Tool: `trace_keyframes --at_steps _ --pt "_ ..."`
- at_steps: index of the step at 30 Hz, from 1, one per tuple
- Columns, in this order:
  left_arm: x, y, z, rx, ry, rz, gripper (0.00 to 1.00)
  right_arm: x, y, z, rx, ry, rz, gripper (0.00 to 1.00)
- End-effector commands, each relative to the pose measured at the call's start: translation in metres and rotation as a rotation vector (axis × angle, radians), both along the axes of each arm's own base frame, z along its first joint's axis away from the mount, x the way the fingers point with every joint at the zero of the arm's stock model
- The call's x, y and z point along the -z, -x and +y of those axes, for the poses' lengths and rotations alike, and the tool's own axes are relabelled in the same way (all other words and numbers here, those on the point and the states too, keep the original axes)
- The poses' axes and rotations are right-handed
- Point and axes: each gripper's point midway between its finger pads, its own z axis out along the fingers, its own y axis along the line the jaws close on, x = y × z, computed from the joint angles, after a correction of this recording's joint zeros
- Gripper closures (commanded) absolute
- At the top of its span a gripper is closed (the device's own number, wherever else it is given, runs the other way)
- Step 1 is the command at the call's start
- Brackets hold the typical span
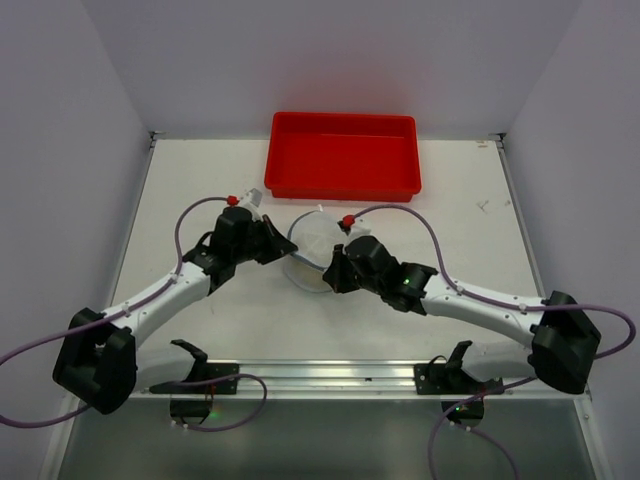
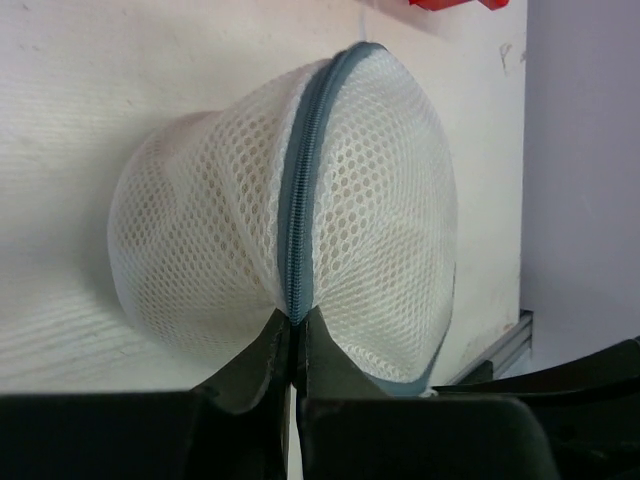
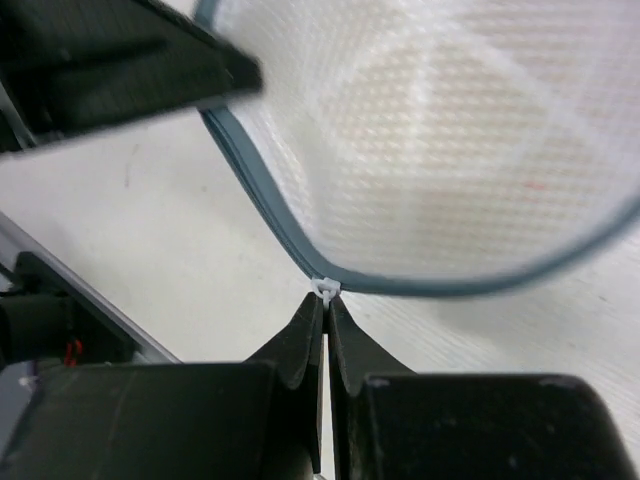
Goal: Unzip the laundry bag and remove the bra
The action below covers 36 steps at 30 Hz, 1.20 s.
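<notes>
The round white mesh laundry bag [image 1: 312,240] with its grey-blue zipper rim [image 2: 300,200] sits at the table's middle, between my two grippers. My left gripper [image 2: 295,318] is shut on the bag's zipper rim at its left side. My right gripper [image 3: 326,298] is shut on the small white zipper pull [image 3: 326,288] at the rim's lower edge [image 3: 270,220]. The bag looks zipped closed along the seam in the left wrist view. The bra is hidden; only a faint pinkish tint shows through the mesh [image 3: 450,130].
A red rectangular tray [image 1: 343,153] stands just behind the bag at the table's back. A metal rail [image 1: 320,377] runs along the near edge. The left arm's black body [image 3: 110,60] sits close above the bag in the right wrist view.
</notes>
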Motion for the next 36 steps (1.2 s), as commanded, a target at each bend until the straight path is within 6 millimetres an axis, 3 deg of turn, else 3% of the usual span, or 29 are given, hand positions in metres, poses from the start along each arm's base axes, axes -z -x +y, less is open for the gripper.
trace_keyframes --at_steps 1,5,6,7,9,10,12,13,14,16,19,21,28,33,34,36 --pt "-0.004 -0.024 0.026 0.011 -0.13 -0.086 1.0 0.012 0.002 -0.045 0.044 0.127 -0.038 1.0" --pt "-0.007 -0.041 0.039 0.104 -0.195 -0.132 1.0 0.005 0.007 -0.049 -0.006 0.142 -0.057 1.0" --pt "-0.004 -0.041 0.042 0.157 -0.257 -0.152 0.99 0.008 0.014 -0.041 -0.066 0.139 -0.037 1.0" --pt "-0.006 -0.043 0.042 0.181 -0.273 -0.16 0.97 -0.002 0.014 -0.027 -0.108 0.095 -0.043 1.0" --pt "-0.013 -0.05 0.04 0.218 -0.303 -0.187 0.85 -0.006 0.019 -0.008 -0.163 0.04 -0.013 1.0" --pt "-0.017 -0.052 0.04 0.214 -0.302 -0.195 0.77 -0.013 0.022 0.013 -0.218 -0.019 0.004 1.0" --pt "-0.03 -0.057 0.039 0.179 -0.274 -0.215 0.49 -0.023 0.023 0.036 -0.248 -0.078 0.022 1.0" --pt "-0.033 -0.057 0.039 0.165 -0.261 -0.211 0.34 -0.029 0.015 0.051 -0.242 -0.094 0.011 1.0" --pt "-0.036 -0.057 0.045 0.125 -0.262 -0.203 0.1 -0.033 0.015 0.061 -0.237 -0.105 0.01 1.0" --pt "-0.036 -0.055 0.054 0.031 -0.253 -0.154 0.0 -0.044 0.0 0.078 -0.189 -0.138 -0.003 1.0" --pt "-0.031 -0.038 0.062 -0.06 -0.198 -0.097 0.0 -0.058 -0.014 0.092 -0.148 -0.178 -0.016 1.0" --pt "-0.026 -0.024 0.061 -0.086 -0.136 -0.071 0.0 -0.054 -0.019 0.098 -0.141 -0.171 -0.015 1.0" --pt "-0.014 -0.003 0.04 -0.022 -0.009 -0.028 0.17 -0.046 -0.022 0.1 -0.139 -0.147 -0.021 1.0" --pt "-0.02 -0.001 0.019 0.046 0.04 -0.037 0.48 -0.039 -0.022 0.095 -0.13 -0.13 -0.019 1.0" --pt "-0.02 0.0 0.016 0.055 0.042 -0.038 0.66 -0.038 -0.022 0.092 -0.124 -0.123 -0.018 1.0" --pt "-0.02 -0.002 0.017 0.053 0.033 -0.043 0.85 -0.034 -0.019 0.086 -0.121 -0.101 -0.007 1.0"
